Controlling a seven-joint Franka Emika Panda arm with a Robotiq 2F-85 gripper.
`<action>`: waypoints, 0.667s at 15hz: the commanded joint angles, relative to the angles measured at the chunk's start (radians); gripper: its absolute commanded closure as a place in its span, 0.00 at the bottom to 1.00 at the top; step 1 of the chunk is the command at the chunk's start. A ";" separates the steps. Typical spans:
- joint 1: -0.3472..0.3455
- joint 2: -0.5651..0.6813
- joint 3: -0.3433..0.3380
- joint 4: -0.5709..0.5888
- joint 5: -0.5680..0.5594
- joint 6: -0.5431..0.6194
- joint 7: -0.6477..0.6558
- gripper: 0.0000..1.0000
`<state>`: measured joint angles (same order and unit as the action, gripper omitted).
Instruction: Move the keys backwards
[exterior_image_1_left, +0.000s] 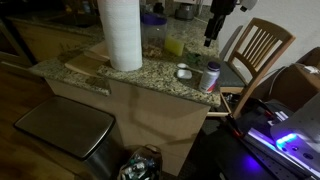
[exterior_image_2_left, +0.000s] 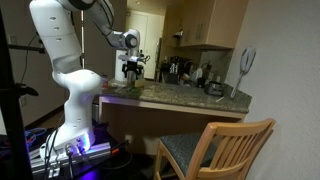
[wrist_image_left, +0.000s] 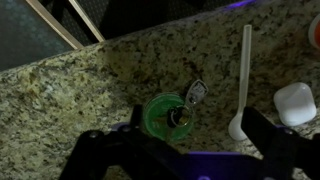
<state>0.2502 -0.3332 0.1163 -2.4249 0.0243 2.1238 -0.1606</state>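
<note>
The keys (wrist_image_left: 172, 112) lie on the granite counter (wrist_image_left: 90, 85) in the wrist view: a round green tag with a ring and a small silver key beside it. My gripper (wrist_image_left: 194, 114) hangs above them, open and empty. Its dark fingers stand either side of the keys, not touching them. In both exterior views the gripper (exterior_image_1_left: 212, 34) (exterior_image_2_left: 132, 68) hovers over the counter. I cannot make out the keys there.
A white spoon (wrist_image_left: 243, 80) and a white block (wrist_image_left: 297, 103) lie to one side of the keys. On the counter stand a paper towel roll (exterior_image_1_left: 122, 35), a yellow block (exterior_image_1_left: 174, 45), a can (exterior_image_1_left: 210, 77) and a small bowl (exterior_image_1_left: 184, 72). A wooden chair (exterior_image_1_left: 258, 48) stands beside it.
</note>
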 joint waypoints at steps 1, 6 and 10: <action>-0.014 0.000 0.013 0.002 0.005 -0.002 -0.004 0.00; -0.018 -0.005 0.020 -0.006 0.006 0.034 0.028 0.00; -0.024 -0.006 0.030 -0.011 -0.015 0.081 0.071 0.00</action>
<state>0.2500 -0.3369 0.1236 -2.4234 0.0247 2.1610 -0.1199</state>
